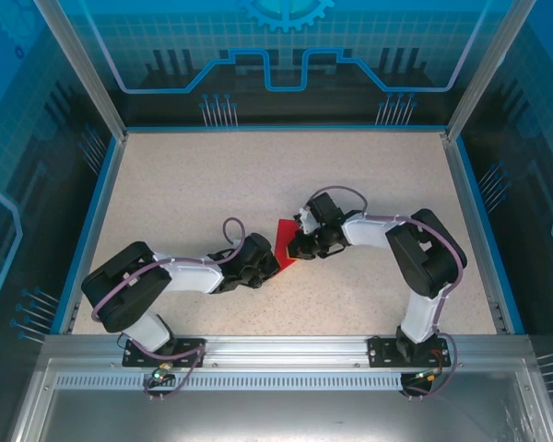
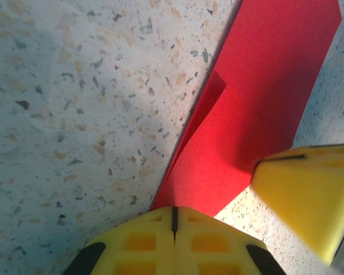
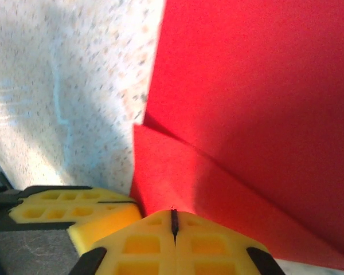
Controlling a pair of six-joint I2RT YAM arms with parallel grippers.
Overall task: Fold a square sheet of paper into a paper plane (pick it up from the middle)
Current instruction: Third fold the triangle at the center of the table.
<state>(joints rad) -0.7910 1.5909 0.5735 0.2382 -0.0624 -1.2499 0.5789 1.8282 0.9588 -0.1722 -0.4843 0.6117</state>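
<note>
Pressing down on the square sheet of paper (image 2: 258, 86) near mid-table (image 1: 212, 184) is done w/ both tools closed: left gripper (image 2: 174, 215), right gripper (image 3: 173, 216). Early folds are made, approx.; nose and wings are judged undone.

Arms: two, left arm (image 1: 157, 276) and right arm (image 1: 424, 253)
Grippers: two, left gripper (image 2: 174, 211) and right gripper (image 3: 173, 213)
Yellow fingers (image 2: 137, 243): four, two per gripper
Sheets of red paper: one, the square sheet of paper (image 2: 258, 86)
Tables: one, speckled table (image 1: 194, 184)
Purple cable loops (image 1: 229, 226): two, one above each wrist
Black base plates (image 1: 166, 350): two, one under each arm
Metal posts (image 1: 78, 64) at the far corners: two
</note>
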